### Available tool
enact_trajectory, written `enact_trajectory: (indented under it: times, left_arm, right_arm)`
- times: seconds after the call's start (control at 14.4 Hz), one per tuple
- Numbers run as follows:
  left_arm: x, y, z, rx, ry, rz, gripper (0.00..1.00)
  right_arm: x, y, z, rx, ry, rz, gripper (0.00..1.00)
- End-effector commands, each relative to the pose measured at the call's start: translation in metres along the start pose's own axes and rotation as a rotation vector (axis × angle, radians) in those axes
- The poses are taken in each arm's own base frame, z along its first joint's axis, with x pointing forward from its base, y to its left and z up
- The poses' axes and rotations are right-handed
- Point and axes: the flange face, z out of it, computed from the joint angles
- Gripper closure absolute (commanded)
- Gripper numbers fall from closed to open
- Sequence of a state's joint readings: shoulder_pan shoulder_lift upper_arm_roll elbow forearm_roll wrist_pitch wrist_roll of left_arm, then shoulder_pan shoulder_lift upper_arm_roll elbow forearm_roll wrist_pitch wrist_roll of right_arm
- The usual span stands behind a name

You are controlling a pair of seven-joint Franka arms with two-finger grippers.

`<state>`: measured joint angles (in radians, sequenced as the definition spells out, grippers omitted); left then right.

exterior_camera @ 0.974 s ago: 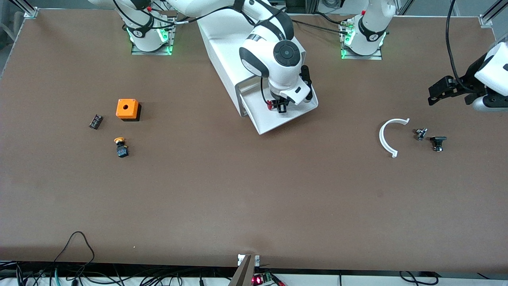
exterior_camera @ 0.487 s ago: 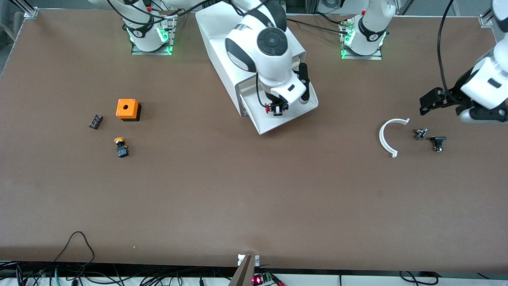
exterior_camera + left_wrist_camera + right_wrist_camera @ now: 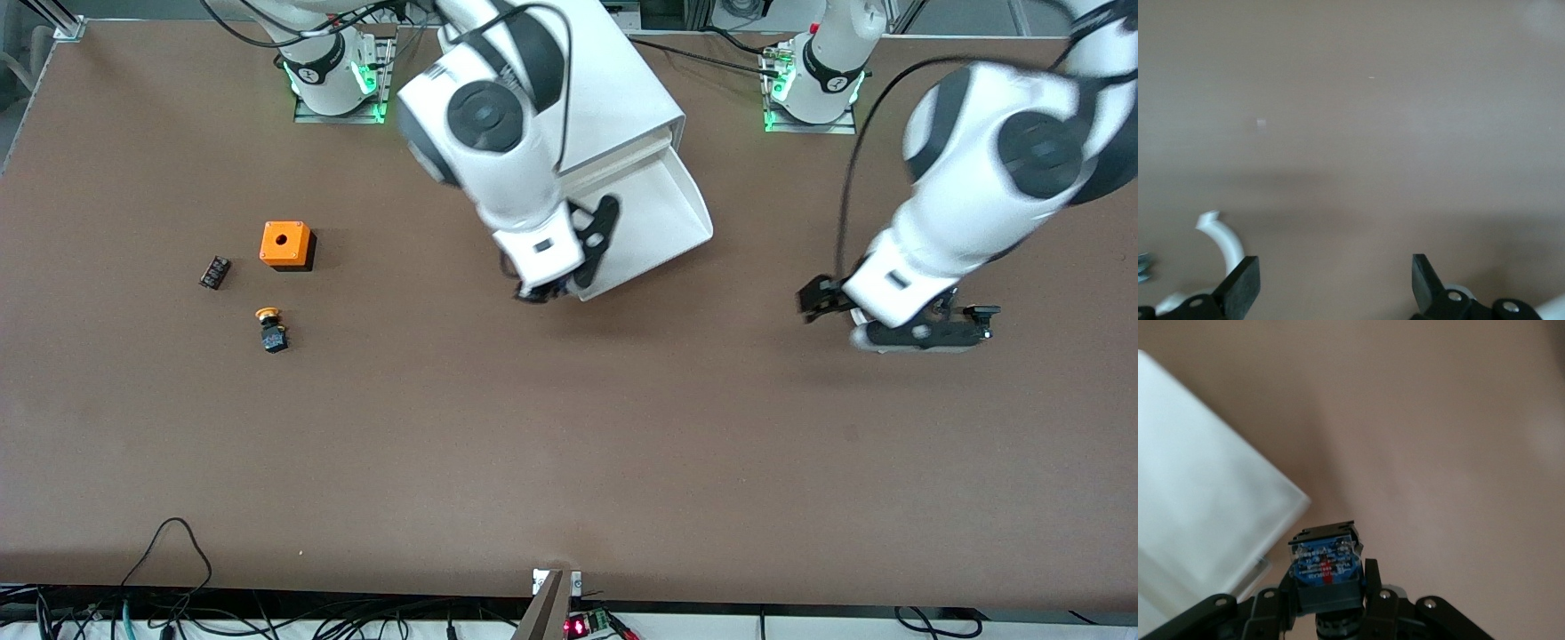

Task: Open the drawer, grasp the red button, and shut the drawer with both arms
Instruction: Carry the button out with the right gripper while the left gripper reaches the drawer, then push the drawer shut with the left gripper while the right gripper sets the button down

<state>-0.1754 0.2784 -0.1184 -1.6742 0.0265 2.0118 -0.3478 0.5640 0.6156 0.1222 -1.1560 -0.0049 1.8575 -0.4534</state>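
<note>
Right black two-finger gripper [image 3: 1328, 587], in the air over the front corner of the drawer and the bare table beside it: its fingers are clenched on the small push button with a black body [image 3: 1325, 563], whose blue-and-red labelled underside faces the right wrist camera; the red cap is hidden. In the front view this gripper [image 3: 542, 289] hangs at the corner of the shallow white tray-like drawer [image 3: 658, 222], which stands pulled out of the large white box cabinet [image 3: 605, 80].

Left black two-finger gripper [image 3: 1335, 287]: fingers spread wide and grasping nothing, above the brown tabletop [image 3: 1371, 133] toward the left arm's end. A curved white plastic arc [image 3: 1225, 240] lies just beside one fingertip. In the front view this gripper [image 3: 822, 298] shows under the left white jointed arm [image 3: 969, 204].

Toward the right arm's end lie an orange box with a round hole [image 3: 285, 244], a yellow-capped push button [image 3: 271, 331] nearer the front camera, and a small dark block [image 3: 214, 272].
</note>
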Motion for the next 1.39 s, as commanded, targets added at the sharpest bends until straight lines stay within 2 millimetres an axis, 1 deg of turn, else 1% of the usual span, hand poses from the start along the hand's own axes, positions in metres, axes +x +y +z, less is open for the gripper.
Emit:
enact_trajectory:
  times: [0.0,0.07,0.21,0.28,0.35,0.42,0.56,0.63,0.77,0.83,0.9,0.97,1.04,1.11,1.25,1.32]
  left_arm:
    - [-0.017,0.014,0.059,-0.009,0.037,-0.084,0.00]
    - [-0.026,0.023,0.077,-0.016,0.031,-0.108,0.00]
    - [-0.043,0.045,0.099,-0.029,0.026,-0.188,0.00]
    - [-0.054,0.064,0.111,-0.027,0.007,-0.233,0.00]
    - [-0.062,0.076,0.118,-0.024,-0.008,-0.302,0.00]
    - [-0.079,0.096,0.125,-0.022,-0.031,-0.365,0.00]
    - [-0.108,0.118,0.135,-0.007,-0.070,-0.436,0.00]
    - [-0.122,0.128,0.140,0.002,-0.089,-0.453,0.00]
    - [-0.145,0.145,0.144,0.014,-0.114,-0.473,0.00]
    - [-0.158,0.156,0.145,0.015,-0.125,-0.454,0.00]
    - [-0.172,0.164,0.145,0.023,-0.135,-0.430,0.00]
    - [-0.188,0.173,0.145,0.032,-0.148,-0.400,0.00]
    - [-0.214,0.187,0.147,0.050,-0.170,-0.351,0.00]
    - [-0.235,0.200,0.147,0.055,-0.184,-0.298,0.00]
    - [-0.263,0.218,0.144,0.061,-0.197,-0.248,0.00]
    - [-0.272,0.222,0.141,0.068,-0.202,-0.222,0.00]
  right_arm:
    - [-0.055,0.052,-0.010,-0.002,-0.024,0.250,0.79]
    - [-0.075,0.071,-0.008,-0.001,-0.039,0.357,0.79]
    - [-0.105,0.094,0.003,-0.006,-0.082,0.525,0.79]
    - [-0.121,0.106,0.012,-0.012,-0.107,0.591,0.78]
    - [-0.138,0.118,0.017,-0.018,-0.127,0.643,0.78]
    - [-0.157,0.127,0.030,-0.013,-0.160,0.693,0.79]
    - [-0.198,0.144,0.057,-0.013,-0.237,0.782,0.78]
    - [-0.213,0.144,0.068,-0.017,-0.268,0.799,0.78]
    - [-0.242,0.148,0.089,-0.030,-0.282,0.859,0.78]
    - [-0.256,0.149,0.102,-0.047,-0.276,0.862,0.77]
    - [-0.267,0.150,0.114,-0.060,-0.258,0.864,0.77]
    - [-0.275,0.147,0.126,-0.063,-0.242,0.868,0.77]
    - [-0.280,0.144,0.132,-0.064,-0.237,0.875,0.77]
    - [-0.286,0.144,0.138,-0.065,-0.233,0.891,0.77]
    - [-0.294,0.138,0.152,-0.064,-0.224,0.903,0.77]
    - [-0.297,0.133,0.161,-0.067,-0.212,0.915,0.77]
